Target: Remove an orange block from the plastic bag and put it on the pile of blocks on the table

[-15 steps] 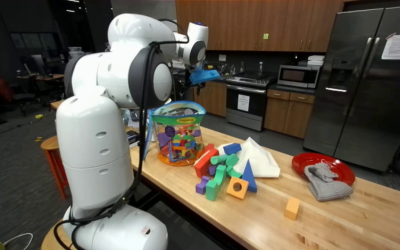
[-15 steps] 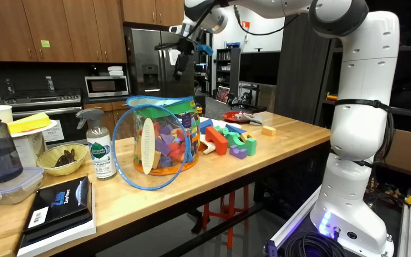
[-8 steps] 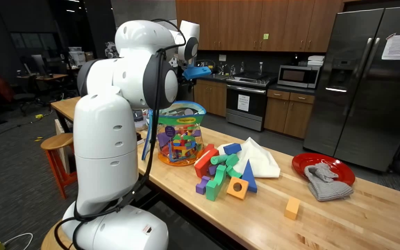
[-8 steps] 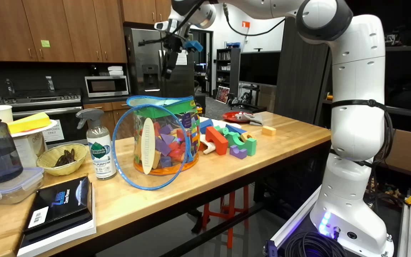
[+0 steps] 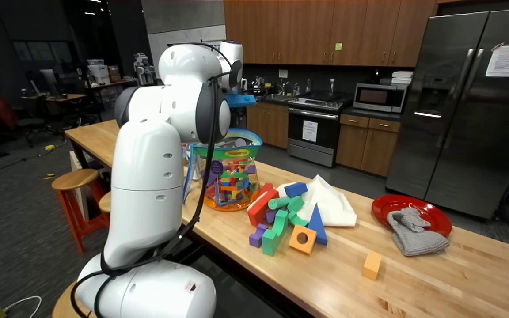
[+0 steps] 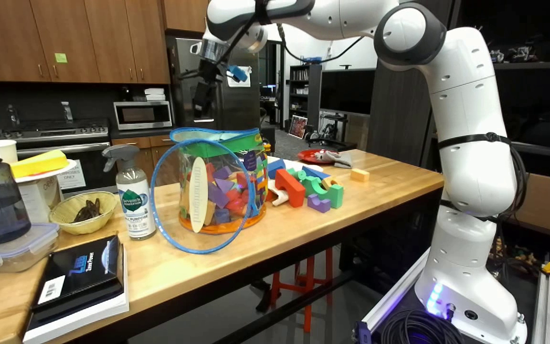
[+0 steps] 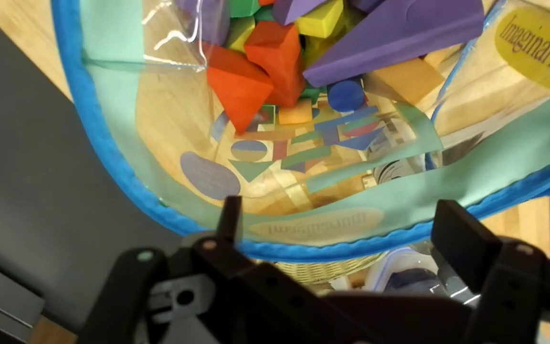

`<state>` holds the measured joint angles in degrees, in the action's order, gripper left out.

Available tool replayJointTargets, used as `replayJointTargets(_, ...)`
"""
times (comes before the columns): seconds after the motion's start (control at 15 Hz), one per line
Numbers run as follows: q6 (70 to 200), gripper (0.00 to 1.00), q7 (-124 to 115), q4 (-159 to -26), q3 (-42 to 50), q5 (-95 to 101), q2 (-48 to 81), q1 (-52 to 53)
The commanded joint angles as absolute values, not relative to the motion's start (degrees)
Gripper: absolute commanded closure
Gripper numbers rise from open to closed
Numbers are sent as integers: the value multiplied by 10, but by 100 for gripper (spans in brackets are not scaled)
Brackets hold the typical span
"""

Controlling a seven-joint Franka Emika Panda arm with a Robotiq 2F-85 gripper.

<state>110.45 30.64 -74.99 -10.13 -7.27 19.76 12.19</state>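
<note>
The clear plastic bag stands on the table in both exterior views (image 5: 237, 153) (image 6: 227, 149). Its blue rim shows in the wrist view (image 7: 313, 252), with red, purple, yellow, green and blue blocks inside. Inside are also an orange block (image 7: 408, 80) beside a long purple one and a small orange cube (image 7: 295, 113). My gripper (image 7: 339, 203) is open and empty, fingers either side of the rim in that view. In an exterior view my gripper (image 6: 202, 102) hangs above the bag's mouth. The pile of blocks (image 5: 281, 222) (image 6: 315, 188) lies beside the bag.
A lone orange block (image 5: 371, 265) lies apart from the pile. A white cloth (image 5: 332, 205) is behind the pile; a red dish (image 5: 387, 201) with grey cloth stands farther along. Past the bag are a spray bottle (image 6: 134, 203), a basket (image 6: 79, 224) and a boxed book (image 6: 81, 272).
The arm has swung and lowered. The gripper has moved left and down in an exterior view, over the bag's mouth. The bag, pile and other objects have not moved.
</note>
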Motion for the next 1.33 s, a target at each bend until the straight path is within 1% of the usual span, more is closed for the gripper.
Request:
replayJointTargets(0.0, 1105, 0, 223, -754, -92, -54, 203, 137)
replayJointTargets(0.53, 1069, 0, 188, -851, -110, -47, 176, 130)
replayJointTargets(0.73, 1085, 0, 198, -866, -107, -27, 171, 129)
replayJointTargets(0.8, 1075, 0, 196, -836, -113, -41, 201, 129)
replayJointTargets(1.27, 1076, 0, 197, -837, -115, -39, 204, 129)
